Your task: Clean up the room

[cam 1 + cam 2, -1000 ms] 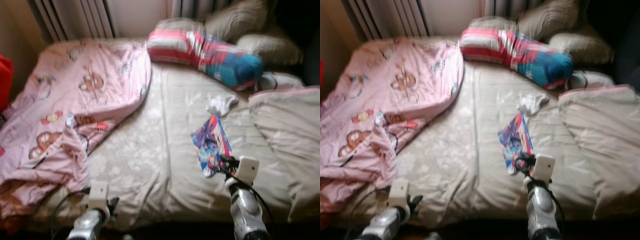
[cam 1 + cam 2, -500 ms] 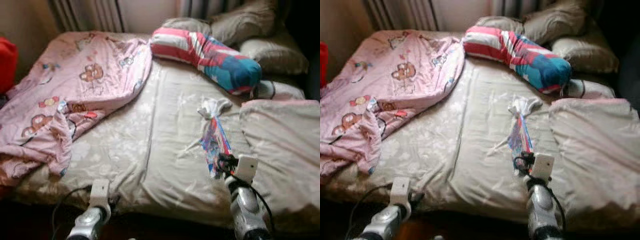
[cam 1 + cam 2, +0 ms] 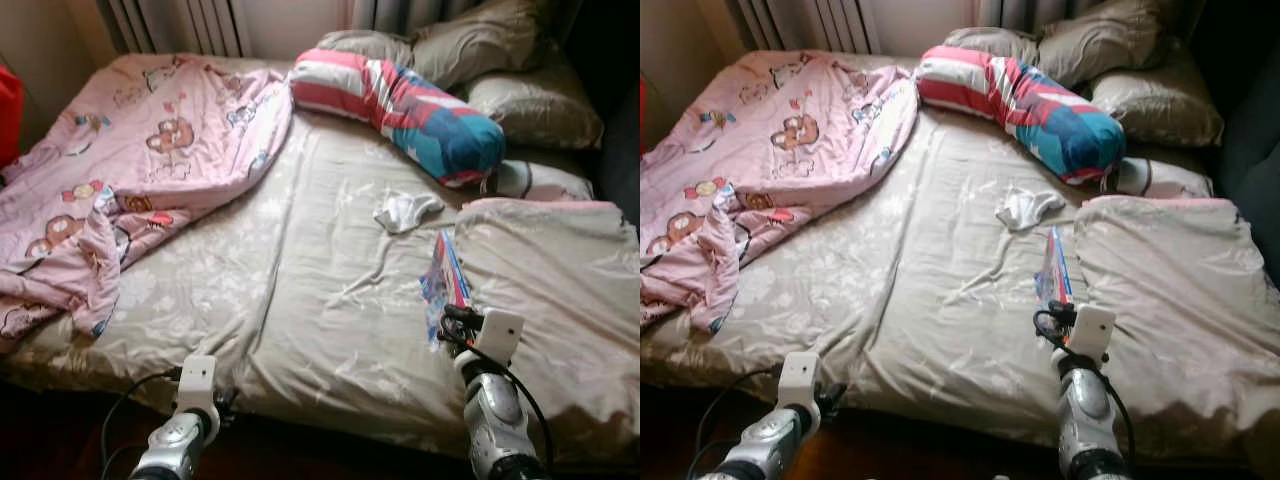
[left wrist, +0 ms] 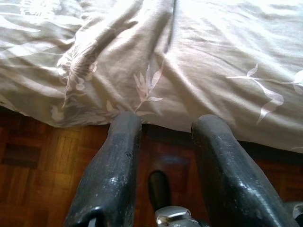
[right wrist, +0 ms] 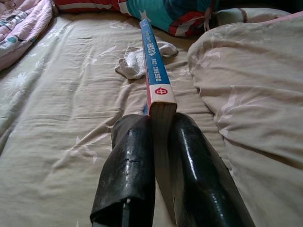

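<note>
My right gripper (image 5: pixel 161 124) is shut on a thin colourful book (image 5: pixel 155 71), held edge-on above the beige sheet (image 3: pixel 320 290), spine towards the wrist camera. In the head view the book (image 3: pixel 446 278) stands just beyond the right gripper (image 3: pixel 450 322), beside the folded beige duvet (image 3: pixel 550 290). A crumpled white sock (image 3: pixel 404 211) lies on the sheet a little past the book. My left gripper (image 4: pixel 165 125) is open with nothing between its fingers, low at the bed's front edge over the wooden floor (image 4: pixel 33 165).
A pink cartoon-print blanket (image 3: pixel 130 170) is bunched over the bed's left side. A red, white and teal striped bolster (image 3: pixel 400 100) and beige pillows (image 3: pixel 530 100) lie at the head. Grey curtains hang behind, and something red (image 3: pixel 8 110) sits at the far left.
The book has turned from cover-facing to edge-on in my right gripper and now sits next to the duvet. The head view has shifted; the left arm stays low.
</note>
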